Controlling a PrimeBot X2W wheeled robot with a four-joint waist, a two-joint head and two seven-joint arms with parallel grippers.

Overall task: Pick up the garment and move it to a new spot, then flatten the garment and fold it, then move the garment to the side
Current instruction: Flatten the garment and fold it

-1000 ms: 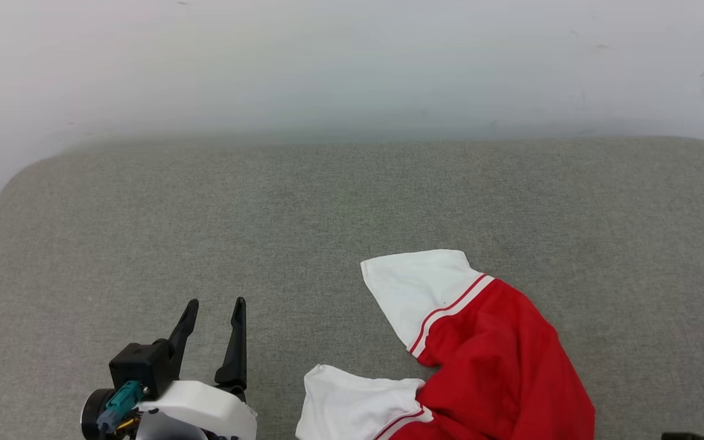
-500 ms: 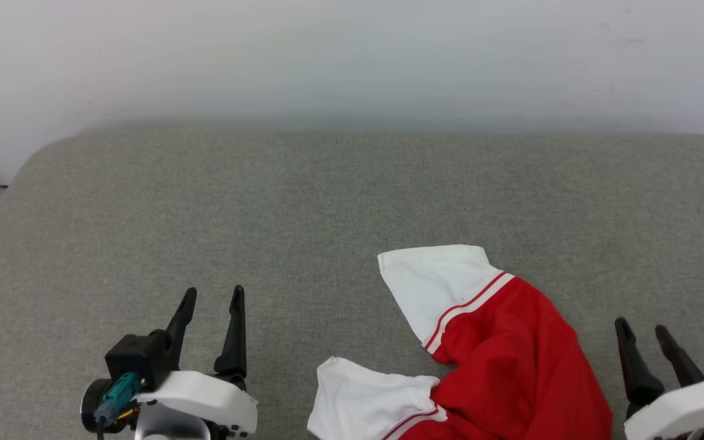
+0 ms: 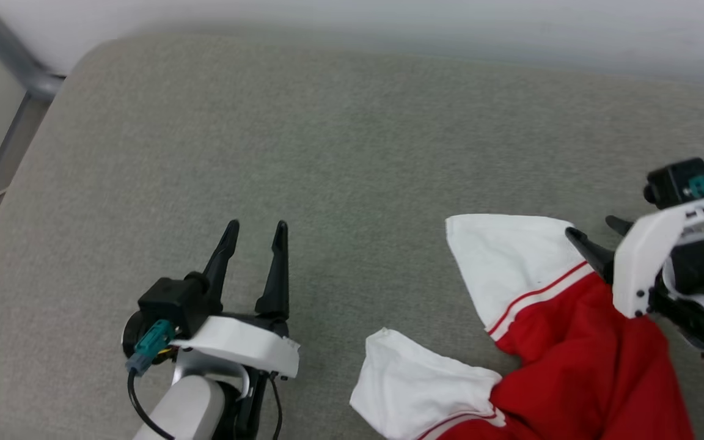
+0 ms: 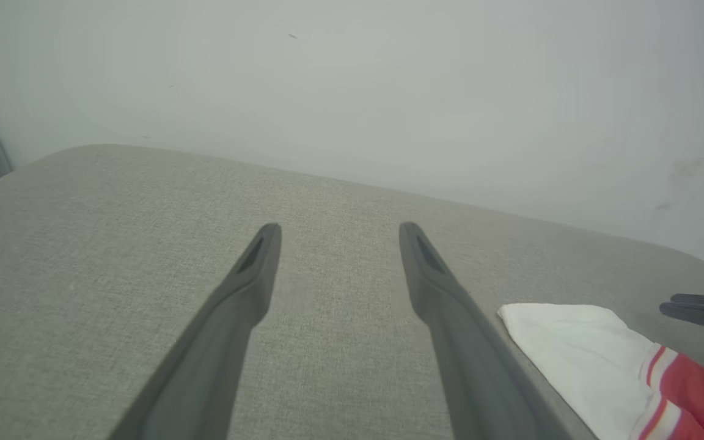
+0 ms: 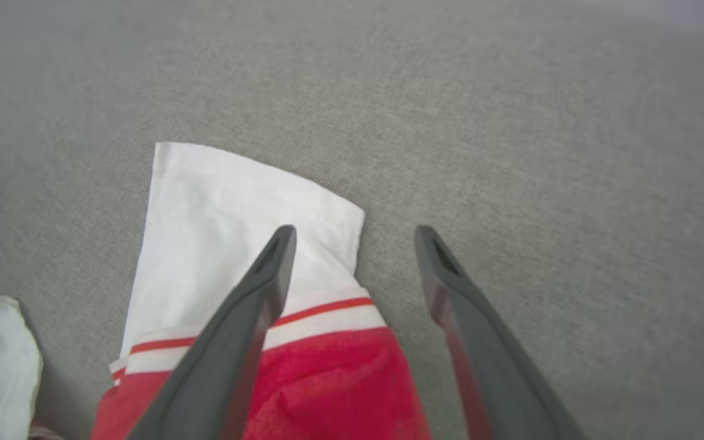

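1. Grey woven cushion (image 3: 352, 122) stretches across the head view, with a pale wall (image 4: 352, 73) behind it and a grey metal bar (image 3: 16, 58) at its far left corner.
2. The garment (image 3: 578, 366), a red shirt with white sleeves and red-and-white striped trim, lies crumpled on the near right part of the cushion. Its lower part runs off the bottom edge of the head view. No lettering shows.
3. One white sleeve (image 3: 511, 256) lies spread flat and points away from the robot. The other sleeve (image 3: 419, 391) is bunched nearer the robot, to the left of the red body.
4. The left gripper (image 3: 256, 225) hovers over bare cushion, well to the left of the shirt. Its jaws are spread apart and hold nothing.
5. The right gripper (image 5: 356, 231) is over the far sleeve, just where the striped trim meets the red cloth. Its jaws are spread wide, with one finger above the sleeve and the other above bare cushion beside it. It grasps nothing, and whether a finger touches the cloth cannot be told.
6. Progress, as a judgement: the task looks barely begun. The shirt is not yet lifted, and moving, flattening, folding and setting it aside all remain.
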